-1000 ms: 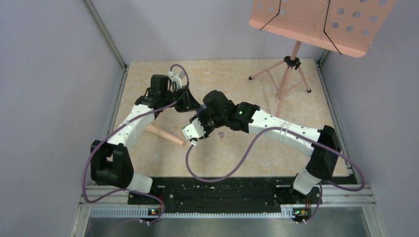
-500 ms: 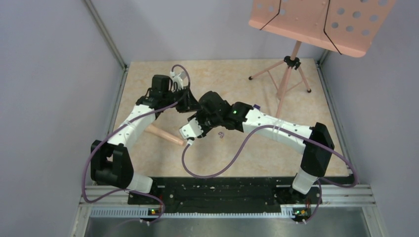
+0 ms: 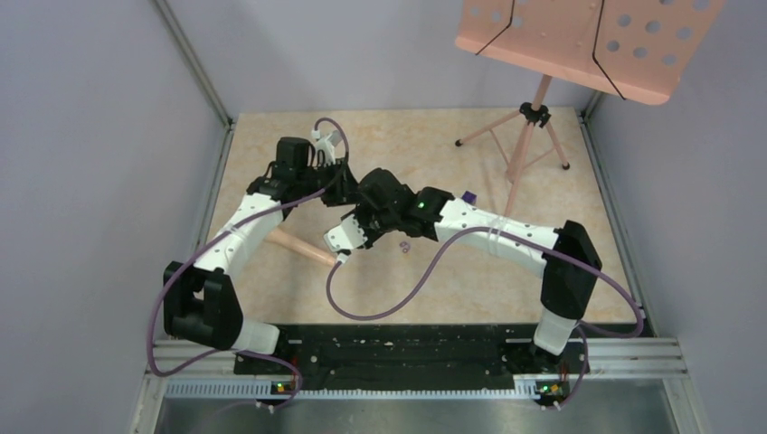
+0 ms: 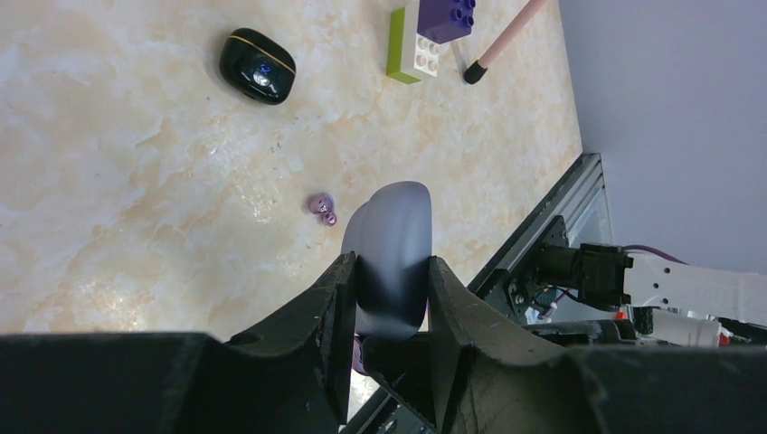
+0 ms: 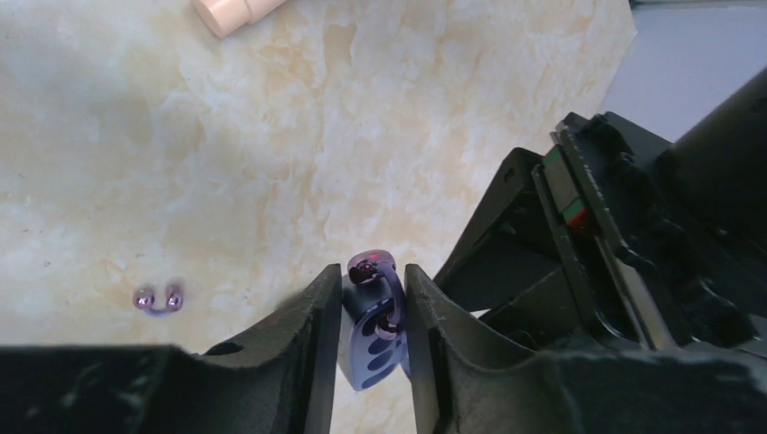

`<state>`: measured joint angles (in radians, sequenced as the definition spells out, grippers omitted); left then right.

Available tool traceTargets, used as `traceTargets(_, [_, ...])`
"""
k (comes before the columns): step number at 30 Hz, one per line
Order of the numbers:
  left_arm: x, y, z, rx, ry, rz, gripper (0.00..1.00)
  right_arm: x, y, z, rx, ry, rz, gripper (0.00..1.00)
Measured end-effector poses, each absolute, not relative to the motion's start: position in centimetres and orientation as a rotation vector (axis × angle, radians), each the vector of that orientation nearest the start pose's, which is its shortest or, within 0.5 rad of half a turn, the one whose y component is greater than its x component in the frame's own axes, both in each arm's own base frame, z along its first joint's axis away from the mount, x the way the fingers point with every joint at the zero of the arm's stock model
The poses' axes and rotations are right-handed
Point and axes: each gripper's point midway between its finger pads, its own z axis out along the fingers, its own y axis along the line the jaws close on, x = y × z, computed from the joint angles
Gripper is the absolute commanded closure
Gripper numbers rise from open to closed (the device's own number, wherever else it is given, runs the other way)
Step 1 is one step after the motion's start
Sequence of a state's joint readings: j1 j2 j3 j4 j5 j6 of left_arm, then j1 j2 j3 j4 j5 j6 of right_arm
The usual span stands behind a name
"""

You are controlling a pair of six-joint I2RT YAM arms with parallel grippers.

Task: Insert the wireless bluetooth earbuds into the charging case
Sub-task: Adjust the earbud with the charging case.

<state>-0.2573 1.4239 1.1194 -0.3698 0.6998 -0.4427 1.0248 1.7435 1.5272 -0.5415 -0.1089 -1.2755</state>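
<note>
Earbud (image 5: 380,294): pale purple, pinched in my right gripper (image 5: 373,276) over the charging case (image 5: 369,354).
Left gripper (image 4: 389,264): clamped on the charging case.
Risk: misaligned release, and the earbud skitters off.

marble-look tabletop (image 4: 136,181), smooth, slight sheen. matt frosted plastic on pale lilac charging case (image 4: 391,253). glossy, metallic-looking purple earbud (image 5: 373,269) (same shine on loose earbud (image 4: 321,208)). glossy black dark case (image 4: 258,68). matt black right gripper fingers (image 5: 312,344).
</note>
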Motion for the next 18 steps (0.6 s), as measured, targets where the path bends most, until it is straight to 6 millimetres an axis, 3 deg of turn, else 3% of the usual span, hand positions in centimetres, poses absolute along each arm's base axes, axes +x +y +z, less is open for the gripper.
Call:
traceTargets(9, [31.99,-21.38,20.54,0.205,2.294,-1.140,1.00,27.60,41.02,19.33,-2.143,0.923,-0.007,0.99])
traceTargets(18, [31.72,-21.60,20.73,0.225,2.288,-1.163,1.00,27.43,40.80,19.89,-2.088,0.995,0.073,1.00])
